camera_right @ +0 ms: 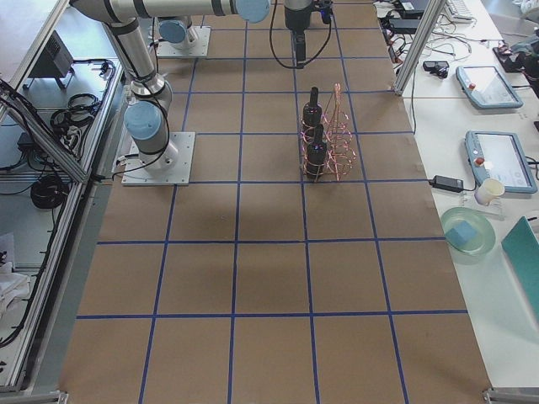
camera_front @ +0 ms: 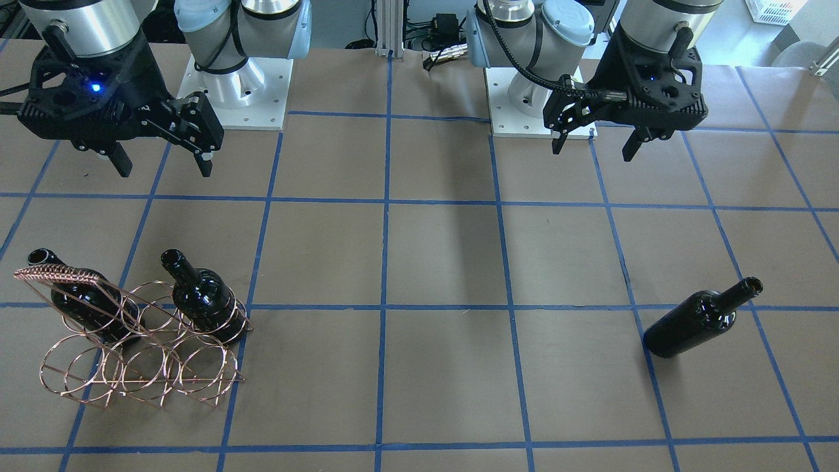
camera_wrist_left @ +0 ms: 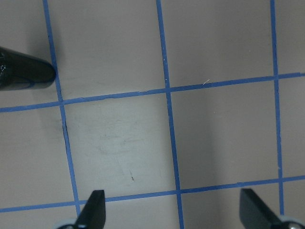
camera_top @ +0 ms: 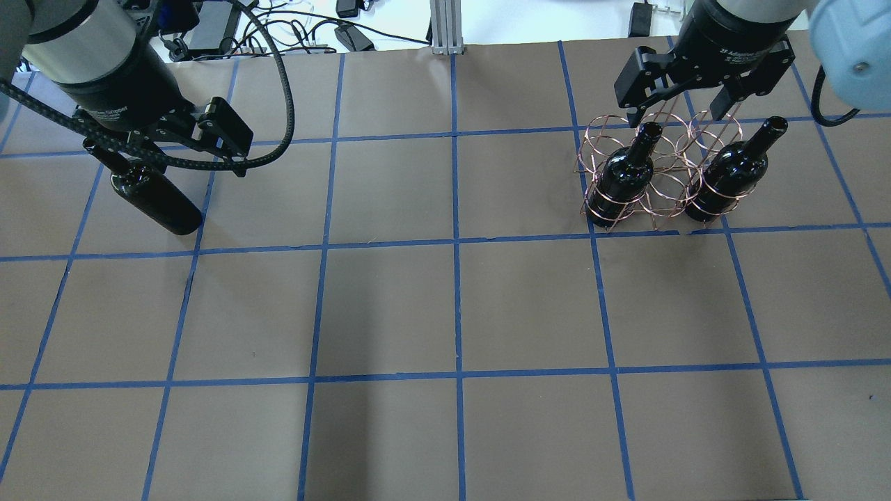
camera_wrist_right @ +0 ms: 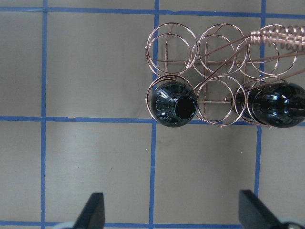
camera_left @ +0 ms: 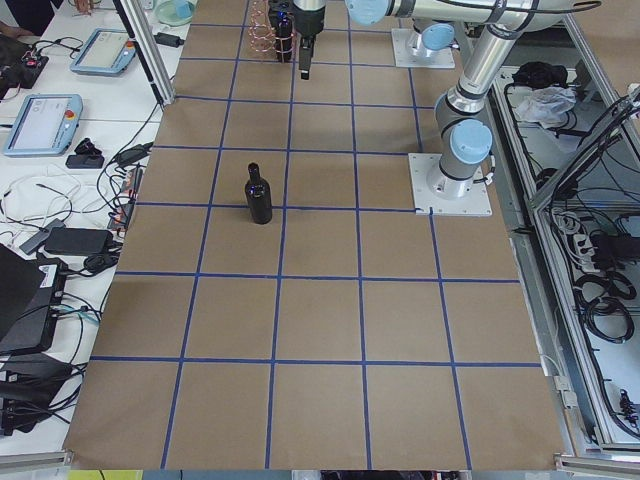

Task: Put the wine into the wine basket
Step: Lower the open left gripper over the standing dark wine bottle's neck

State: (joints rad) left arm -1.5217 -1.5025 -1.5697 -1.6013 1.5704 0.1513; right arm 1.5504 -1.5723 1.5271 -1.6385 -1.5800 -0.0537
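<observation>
2 wine bottles stood in the end rings of the wine basket's row nearer the robot. The R gripper hung above the basket, jaws spread & empty. Step in hand looked like fetching the 3rd of 3 bottles: the wine, upright on the table, well apart from the basket toward the robot's left. L gripper hung on that same far side, fingers apart & holding nothing; next it prob. had to drop, close on the bottle & carry it to 1 of 4 free rings (6 rings, 1 basket).
</observation>
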